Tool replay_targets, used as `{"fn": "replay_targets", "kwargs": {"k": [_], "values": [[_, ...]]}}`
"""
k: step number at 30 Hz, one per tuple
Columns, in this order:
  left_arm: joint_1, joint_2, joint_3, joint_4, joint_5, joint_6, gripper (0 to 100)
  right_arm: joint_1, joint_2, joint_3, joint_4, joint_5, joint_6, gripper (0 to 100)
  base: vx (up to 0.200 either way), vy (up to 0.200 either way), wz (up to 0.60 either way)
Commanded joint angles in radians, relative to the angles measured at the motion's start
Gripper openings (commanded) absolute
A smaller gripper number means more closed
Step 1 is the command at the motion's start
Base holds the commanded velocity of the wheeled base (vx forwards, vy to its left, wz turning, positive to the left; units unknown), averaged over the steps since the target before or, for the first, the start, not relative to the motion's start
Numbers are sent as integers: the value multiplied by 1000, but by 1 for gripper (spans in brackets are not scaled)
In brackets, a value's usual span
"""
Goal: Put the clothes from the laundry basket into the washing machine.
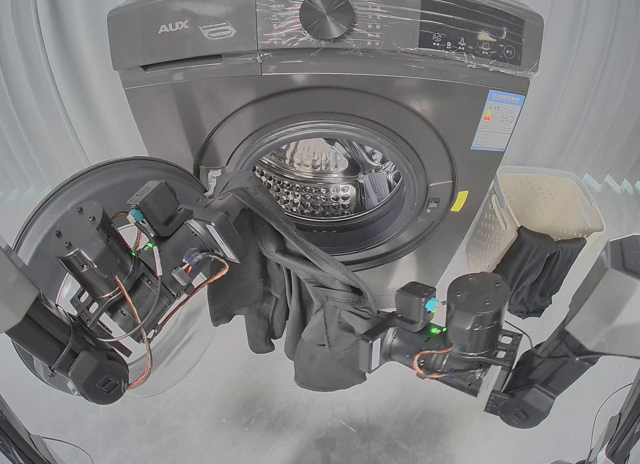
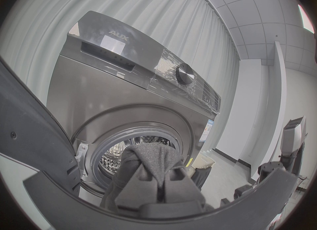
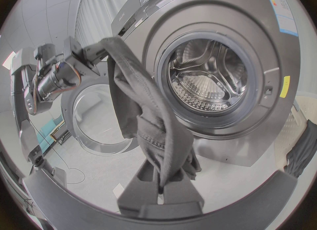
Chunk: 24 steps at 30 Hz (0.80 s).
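Note:
A dark grey garment (image 1: 293, 279) hangs stretched between both grippers in front of the washing machine (image 1: 320, 85). My left gripper (image 1: 230, 202) is shut on its upper end beside the left rim of the open drum (image 1: 327, 175). My right gripper (image 1: 363, 335) is shut on its lower end, below and in front of the drum opening. In the left wrist view the garment (image 2: 152, 161) drapes over the gripper (image 2: 160, 187). The right wrist view has the garment (image 3: 145, 108) running from its gripper (image 3: 160, 187) up to the other arm. A second dark garment (image 1: 537, 269) hangs over the laundry basket (image 1: 553, 205).
The washer door (image 1: 80, 219) stands swung open to the left, behind my left arm. The cream laundry basket sits on the floor right of the machine. Pale curtains (image 1: 47, 72) hang behind. Bare grey floor (image 1: 253, 412) lies in front of the machine.

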Motion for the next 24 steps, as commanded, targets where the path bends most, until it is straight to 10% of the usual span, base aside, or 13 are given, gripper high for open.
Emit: {"fn": "replay_targets", "kwargs": {"k": [1, 13, 24], "values": [[13, -14, 5, 0, 0, 1, 0, -80, -125, 83, 1, 54, -18, 0, 0, 0, 0], [11, -44, 48, 0, -8, 24, 0, -187, -105, 93, -123, 106, -92, 0, 0, 0, 0], [11, -149, 163, 1, -117, 25, 0, -264, -166, 135, -263, 104, -139, 0, 0, 0, 0]]}}
